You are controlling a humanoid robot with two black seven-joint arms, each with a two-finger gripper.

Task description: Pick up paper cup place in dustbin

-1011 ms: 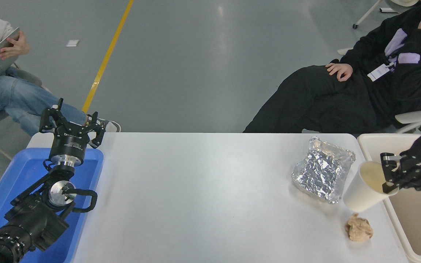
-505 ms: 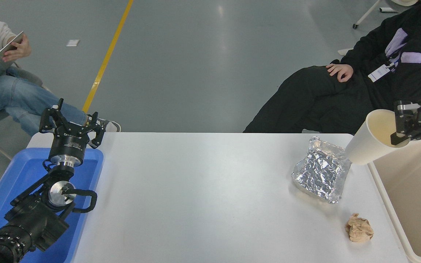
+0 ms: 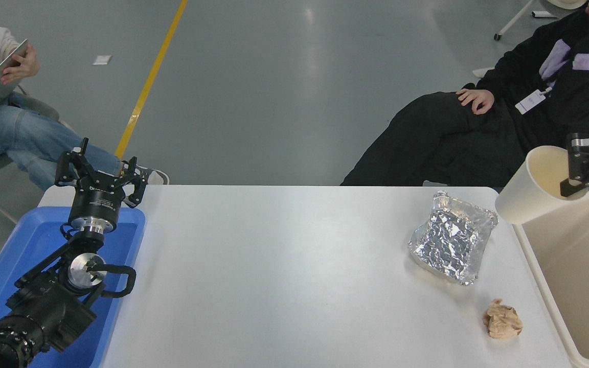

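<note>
The cream paper cup [image 3: 535,189] hangs tilted in the air at the right edge, its open mouth facing right, above the far-left corner of the beige dustbin [image 3: 540,286]. My right gripper [image 3: 575,168] is shut on the cup's rim, one finger inside the mouth. The dustbin's tan inside shows below and to the right of the cup. My left gripper [image 3: 101,171] stands open and parked at the lower left, over the blue tray.
A crinkled silver foil tray [image 3: 452,243] lies on the white table left of the dustbin, a crumpled brown paper ball [image 3: 502,319] nearer the front. A blue tray [image 3: 34,245] sits at the left. People sit at the far left and far right.
My right gripper lifted the cup higher, then carried it a little right, over the dustbin's corner. The left arm has not moved.
</note>
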